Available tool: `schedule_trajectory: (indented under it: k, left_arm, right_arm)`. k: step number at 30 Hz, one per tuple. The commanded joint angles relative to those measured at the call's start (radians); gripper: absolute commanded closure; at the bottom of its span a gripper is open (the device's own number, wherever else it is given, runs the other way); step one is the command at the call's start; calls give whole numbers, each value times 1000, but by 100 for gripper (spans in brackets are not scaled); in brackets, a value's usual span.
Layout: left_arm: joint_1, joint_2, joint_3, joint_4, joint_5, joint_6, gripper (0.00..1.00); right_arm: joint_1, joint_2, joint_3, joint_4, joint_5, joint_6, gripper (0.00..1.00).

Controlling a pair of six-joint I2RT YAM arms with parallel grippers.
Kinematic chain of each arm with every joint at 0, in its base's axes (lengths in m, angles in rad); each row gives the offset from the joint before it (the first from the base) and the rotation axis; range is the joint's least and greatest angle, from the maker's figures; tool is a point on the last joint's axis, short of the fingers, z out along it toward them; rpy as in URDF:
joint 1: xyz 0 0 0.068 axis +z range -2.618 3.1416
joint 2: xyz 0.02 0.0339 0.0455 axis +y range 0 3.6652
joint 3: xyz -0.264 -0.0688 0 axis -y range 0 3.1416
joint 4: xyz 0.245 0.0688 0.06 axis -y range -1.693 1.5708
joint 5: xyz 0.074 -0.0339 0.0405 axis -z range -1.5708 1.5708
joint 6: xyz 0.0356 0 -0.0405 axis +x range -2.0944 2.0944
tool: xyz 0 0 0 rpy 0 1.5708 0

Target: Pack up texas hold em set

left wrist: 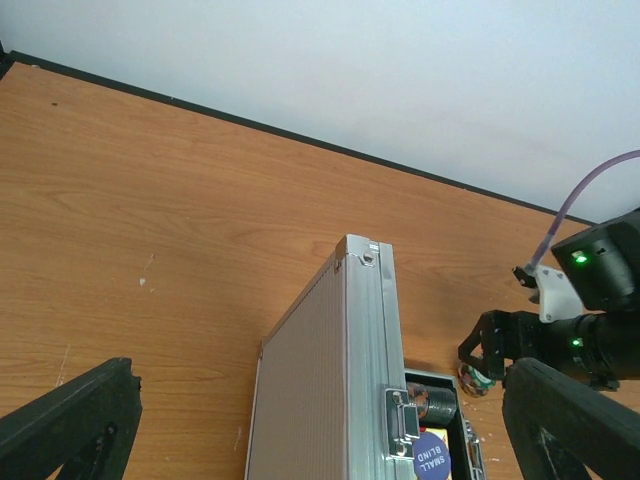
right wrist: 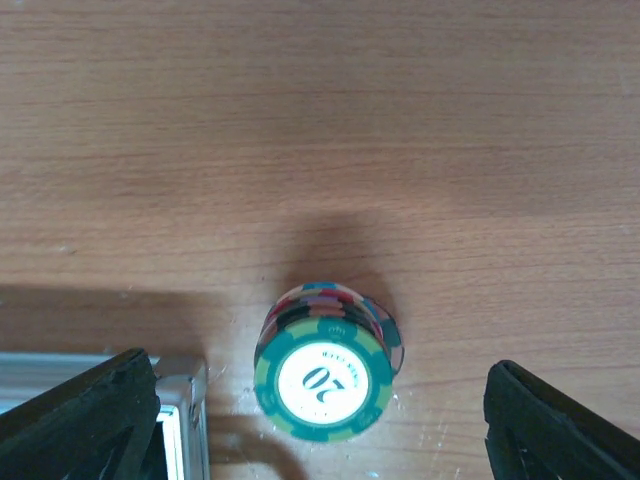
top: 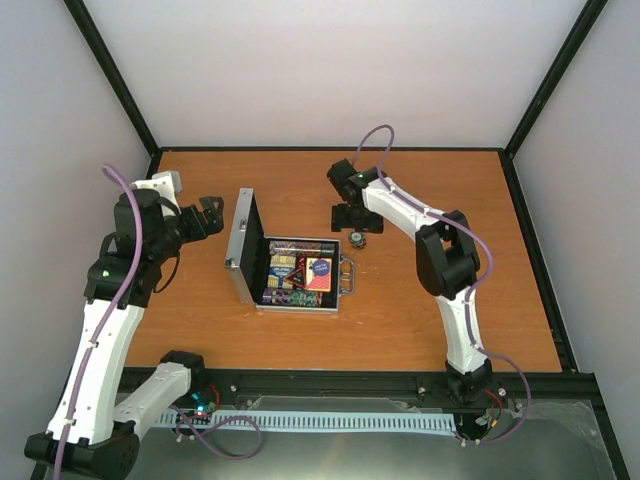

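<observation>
While my right gripper (top: 352, 222) hangs with its fingers spread wide on either side of a stack of poker chips (right wrist: 322, 375), touching neither side of it, my left gripper (top: 208, 216) is spread open too, beside the upright lid (top: 243, 250). The silver case (top: 298, 306) lies open in the middle of the tabletop (top: 421, 295), and the stack stands just off the case's far right corner.

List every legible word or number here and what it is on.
"SMALL BLIND": on the round blue button inside the open case.
"20": on the green top chip of the chip stack, upside down in the right wrist view.
Fine print around that 20: too blurred.
Contents of the case in the top view: too small to read.
</observation>
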Motion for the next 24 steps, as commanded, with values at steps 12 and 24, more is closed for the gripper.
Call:
schedule_trajectory:
  k: [12,24]
  left_arm:
    - [5,-2,36,10,-31,-6,0]
    - [5,-10,22,13,-26,0,0]
  right_arm:
    - [-4,122,50,-100,61,182,15]
    - [-4,132,-2,-57,37,211,29]
